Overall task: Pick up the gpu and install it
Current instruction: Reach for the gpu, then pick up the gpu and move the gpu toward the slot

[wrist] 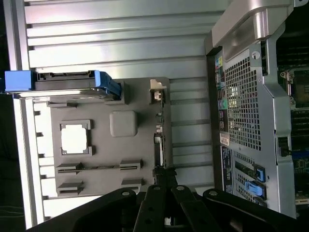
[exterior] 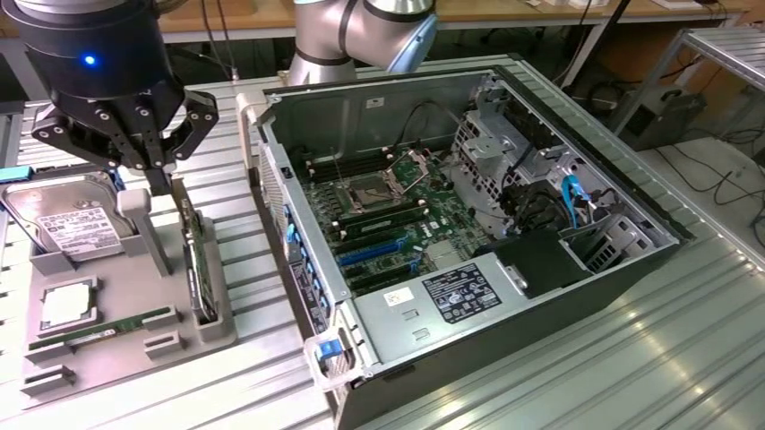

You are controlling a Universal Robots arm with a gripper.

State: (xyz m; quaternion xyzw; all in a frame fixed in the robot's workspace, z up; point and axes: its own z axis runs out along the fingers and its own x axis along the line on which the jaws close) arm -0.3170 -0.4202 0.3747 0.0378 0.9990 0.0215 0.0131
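Hovering claw [exterior: 150, 166], upright gpu [exterior: 192, 260], wrist-view rear grille [wrist: 241, 92]

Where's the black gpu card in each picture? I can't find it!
Exterior view: the gpu stands on edge in the grey holder, on the side nearest the computer case.
Wrist view: the gpu shows edge-on, a thin strip along the holder's side facing the case.
Shared landmark: the pale square chip in the holder.
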